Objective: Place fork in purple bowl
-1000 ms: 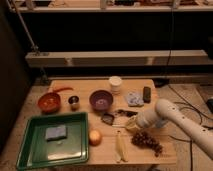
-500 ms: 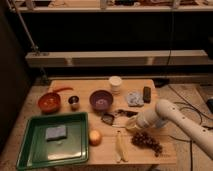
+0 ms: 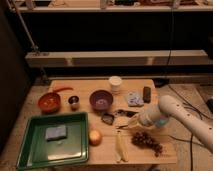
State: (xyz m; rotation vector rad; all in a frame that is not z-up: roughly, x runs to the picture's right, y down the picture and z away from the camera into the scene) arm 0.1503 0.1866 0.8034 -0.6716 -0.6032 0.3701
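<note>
My gripper point(image 3: 128, 123) was low over the wooden worktop point(image 3: 85, 87), right of centre, between the black-handled utensil point(image 3: 125, 113) and the bunch of dark grapes point(image 3: 146, 141). The jaws were slightly open. I couldn't tell whether the slim all-metal silvery fork was pinched in them, as I couldn't make it out near the tip. The small round purple bowl point(image 3: 92, 99) sat mid-worktop toward the far edge, apart from the gripper. A dark square-headed item point(image 3: 107, 118) lay just beside the gripper, on the bowl's side.
</note>
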